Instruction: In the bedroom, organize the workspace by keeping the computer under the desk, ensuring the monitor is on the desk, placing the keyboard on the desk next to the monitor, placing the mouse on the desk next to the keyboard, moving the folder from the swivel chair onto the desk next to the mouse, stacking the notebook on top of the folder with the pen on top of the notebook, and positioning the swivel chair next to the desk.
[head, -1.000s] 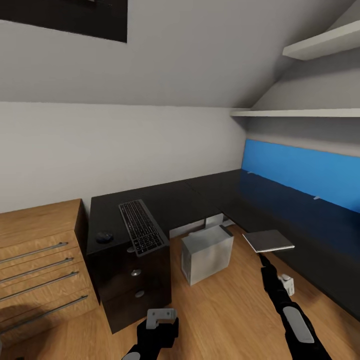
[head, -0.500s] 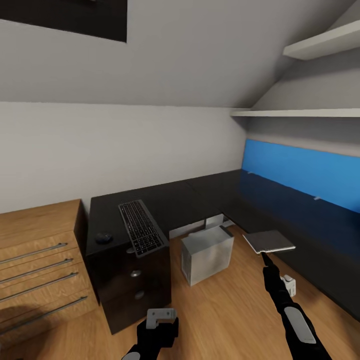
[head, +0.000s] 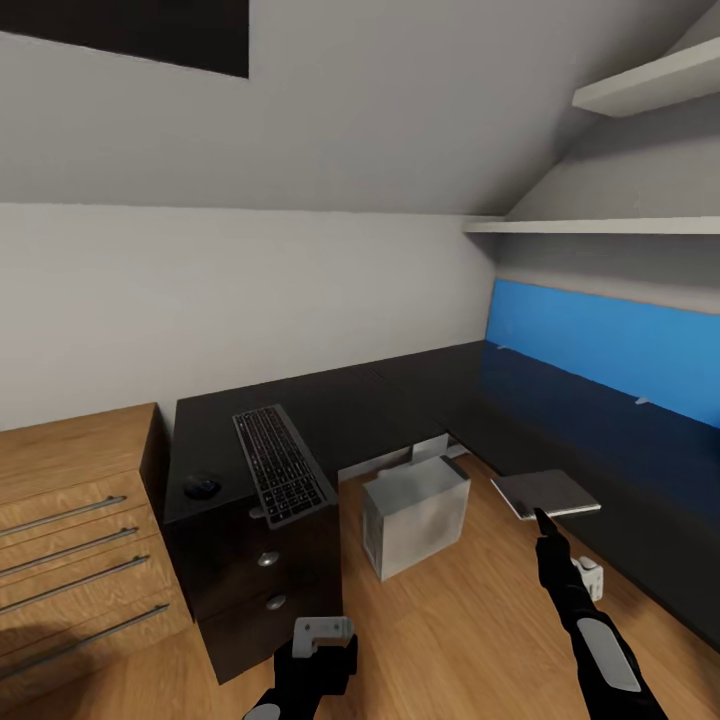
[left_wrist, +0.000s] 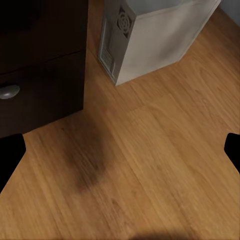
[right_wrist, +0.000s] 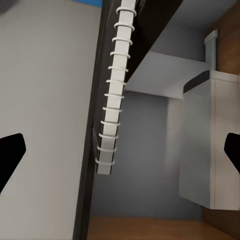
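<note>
My right gripper (head: 541, 518) is stretched forward and open at the near edge of a grey spiral-bound notebook (head: 545, 492), lying flat on the black L-shaped desk (head: 400, 395). The right wrist view shows the notebook's white spiral (right_wrist: 112, 95) edge-on. A black keyboard (head: 280, 465) lies on the desk's left end, its near end jutting over the front edge, with a black mouse (head: 201, 487) left of it. The grey computer tower (head: 415, 515) stands on the floor in the desk's corner. My left gripper (head: 325, 640) hangs low and open over bare floor.
A wooden dresser (head: 70, 520) with metal handles stands left of the desk's dark drawer unit (head: 260, 580). A blue panel (head: 610, 345) backs the desk's right wing, with white shelves (head: 600, 226) above. Wooden floor (left_wrist: 150, 165) spreads between the drawers and the computer (left_wrist: 155, 35).
The whole view has shifted slightly down and outward, so the camera has moved. The right arm has drifted a little to the right. The left arm looks unchanged.
</note>
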